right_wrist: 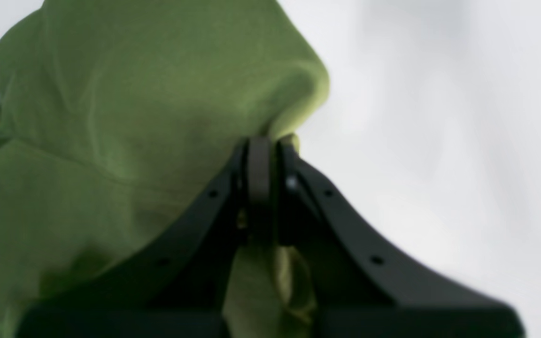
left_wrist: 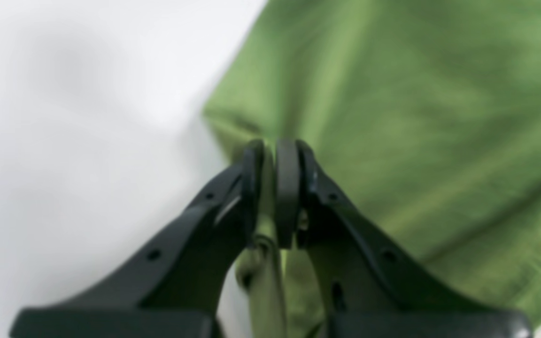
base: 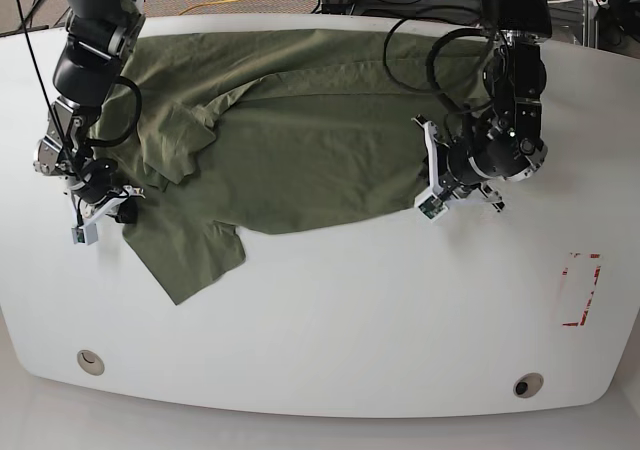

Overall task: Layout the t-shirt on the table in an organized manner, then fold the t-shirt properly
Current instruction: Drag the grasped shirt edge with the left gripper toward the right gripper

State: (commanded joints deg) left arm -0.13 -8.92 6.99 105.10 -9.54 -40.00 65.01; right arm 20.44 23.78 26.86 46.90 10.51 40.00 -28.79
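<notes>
Glossy white tabletop [base: 330, 340] with rounded corners is filling the base view, two round grommet holes [base: 90, 361] sitting along its near edge and a red tape rectangle [base: 580, 288] lying at the side. Farther back, the wrinkly olive-green short-sleeved t-shirt [base: 300, 160] is sprawling across the surface. The black right gripper [right_wrist: 268, 143] is clamping a bunched fold of cloth; the black left gripper [left_wrist: 270, 150] is pinching the shirt's edge too.

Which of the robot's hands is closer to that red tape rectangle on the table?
The left hand, across a bare stretch of table from the red tape rectangle. The right hand grips the t-shirt at the opposite side.
</notes>
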